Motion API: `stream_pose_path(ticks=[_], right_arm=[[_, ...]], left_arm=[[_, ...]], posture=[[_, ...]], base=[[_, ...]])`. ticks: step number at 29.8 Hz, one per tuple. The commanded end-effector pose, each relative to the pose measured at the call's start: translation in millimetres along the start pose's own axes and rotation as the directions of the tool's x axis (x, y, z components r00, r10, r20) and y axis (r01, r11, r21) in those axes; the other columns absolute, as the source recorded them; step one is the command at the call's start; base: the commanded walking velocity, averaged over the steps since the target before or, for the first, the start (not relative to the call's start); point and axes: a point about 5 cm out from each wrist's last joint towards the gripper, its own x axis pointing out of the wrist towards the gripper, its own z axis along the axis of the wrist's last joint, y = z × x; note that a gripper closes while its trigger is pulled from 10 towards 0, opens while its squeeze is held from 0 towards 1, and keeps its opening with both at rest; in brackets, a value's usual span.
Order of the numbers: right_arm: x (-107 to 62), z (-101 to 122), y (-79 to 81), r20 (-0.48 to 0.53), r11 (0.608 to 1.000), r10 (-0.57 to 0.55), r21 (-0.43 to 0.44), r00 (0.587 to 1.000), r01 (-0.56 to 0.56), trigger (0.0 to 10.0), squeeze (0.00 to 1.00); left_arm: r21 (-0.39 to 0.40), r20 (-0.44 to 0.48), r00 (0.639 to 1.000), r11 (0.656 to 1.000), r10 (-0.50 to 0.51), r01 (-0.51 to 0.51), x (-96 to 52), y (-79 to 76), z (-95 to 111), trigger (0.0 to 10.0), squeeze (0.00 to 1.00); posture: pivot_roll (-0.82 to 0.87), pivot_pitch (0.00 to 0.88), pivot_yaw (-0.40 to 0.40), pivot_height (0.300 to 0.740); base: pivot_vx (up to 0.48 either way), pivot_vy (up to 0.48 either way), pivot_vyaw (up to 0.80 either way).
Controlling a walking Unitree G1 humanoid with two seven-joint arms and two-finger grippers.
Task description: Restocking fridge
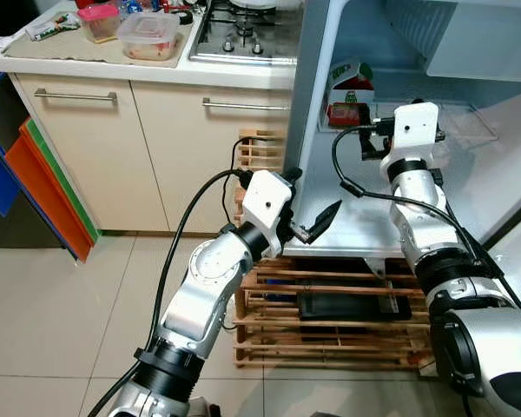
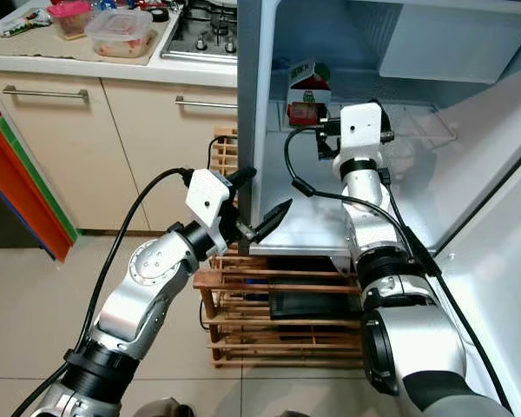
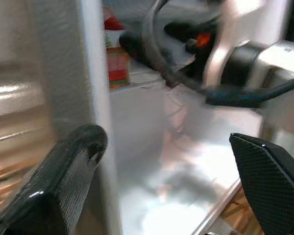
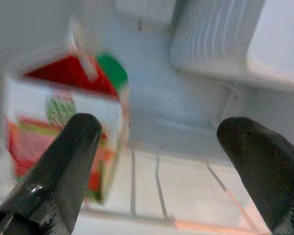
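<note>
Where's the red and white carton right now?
The red and white gable-top carton stands upright on the wire shelf inside the open fridge, at the shelf's left end near the fridge's side wall, just ahead of the right gripper, whose jaws are open.

A carton (image 2: 307,89) stands on the open fridge's (image 2: 391,139) shelf.
</note>
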Motion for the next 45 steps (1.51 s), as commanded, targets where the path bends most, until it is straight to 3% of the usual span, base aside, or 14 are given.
stream_pose_path(ticks=[1,5,6,11,12,13,15,22,26,27,30,32,35,45], right_arm=[[-6.5,4,-3.9,0.032,0.999,0.005,0.042,0.999,-0.006,10.0,0.00],[-37.3,8,-14.9,0.070,0.996,-0.017,0.087,0.997,0.011,10.0,0.00],[-37.3,8,-14.9,0.070,0.996,-0.017,0.087,0.997,0.011,10.0,0.00],[-75.8,6,-16.1,0.013,0.995,-0.012,0.103,1.000,0.011,10.0,0.00],[-75.8,6,-16.1,0.013,0.995,-0.012,0.103,1.000,0.011,10.0,0.00],[-94.2,-2,-12.1,-0.035,0.995,0.013,0.104,0.999,-0.009,10.0,0.00],[-110.7,-10,-9.5,-0.095,0.995,0.031,0.101,0.995,-0.022,10.0,0.00],[-138.9,-24,-1.5,-0.195,0.993,0.098,0.090,0.976,-0.082,10.0,0.00],[-158.5,-32,-4.9,-0.246,0.990,0.127,0.092,0.961,-0.107,10.0,0.00],[-168.7,-38,-8.4,-0.276,0.989,0.136,0.093,0.952,-0.114,10.0,0.00],[-175.7,-42,-11.2,-0.299,0.989,0.138,0.100,0.944,-0.112,10.0,0.00],[-184.4,-47,-16.7,-0.324,0.989,0.131,0.102,0.937,-0.103,10.0,0.00],[-189.6,-53,-21.2,-0.353,0.990,0.113,0.116,0.929,-0.076,10.0,0.00],[-169.1,-58,-12.9,-0.343,0.988,0.102,0.141,0.934,-0.057,10.0,0.00]], left_arm=[[-0.003,-0.049,0.993,0.994,0.105,-0.105,-4.1,14.2,-6,10.0,0.00],[-0.022,-0.100,0.965,0.969,0.244,-0.247,-16.4,36.1,-15,10.0,0.00],[-0.022,-0.100,0.965,0.969,0.244,-0.247,-16.4,36.1,-15,10.0,0.00],[-0.014,-0.122,0.932,0.939,0.340,-0.344,-31.6,48.3,-19,10.0,0.00],[-0.014,-0.122,0.932,0.939,0.340,-0.344,-31.6,48.3,-19,10.0,0.00],[-0.011,-0.128,0.922,0.929,0.365,-0.369,-38.1,49.9,-21,10.0,0.00],[-0.018,-0.138,0.919,0.927,0.370,-0.376,-42.9,48.7,-23,10.0,0.00],[-0.028,-0.188,0.927,0.941,0.326,-0.336,-58.0,38.8,-27,10.0,0.00],[0.010,-0.210,0.882,0.903,0.422,-0.429,-83.9,40.3,-28,10.0,0.00],[0.028,-0.217,0.847,0.871,0.484,-0.491,-97.4,40.8,-28,10.0,0.00],[0.035,-0.225,0.817,0.842,0.531,-0.538,-107.8,41.2,-28,10.0,0.00],[0.071,-0.251,0.788,0.823,0.561,-0.563,-126.8,36.1,-31,10.0,0.00],[0.097,-0.262,0.798,0.837,0.543,-0.538,-137.5,23.9,-33,10.0,0.00],[0.134,-0.222,0.785,0.816,0.578,-0.562,-117.7,35.0,-31,10.0,0.00]], posture=[[0.03,0.036,-0.046,0.740],[0.02,0.036,-0.047,0.740],[0.02,0.036,-0.047,0.740],[0.01,0.037,-0.044,0.740],[0.01,0.037,-0.044,0.740],[0.01,0.036,-0.043,0.740],[0.01,0.032,-0.042,0.740],[0.02,0.028,-0.039,0.740],[0.03,0.030,-0.040,0.740],[0.03,0.031,-0.042,0.740],[0.03,0.033,-0.043,0.740],[0.03,0.034,-0.046,0.740],[0.03,0.041,-0.050,0.740],[0.03,0.041,-0.058,0.740]], base=[[0.000,0.000,0.00],[0.000,0.000,0.00],[0.000,0.000,0.00],[0.000,0.000,0.00],[0.000,0.000,0.00],[0.000,0.000,0.00],[0.000,0.000,0.00],[0.000,0.000,0.00],[0.000,0.000,0.00],[0.000,0.000,0.00],[0.000,0.000,0.00],[0.000,0.000,0.00],[0.000,0.000,0.00],[0.000,0.000,0.00]])
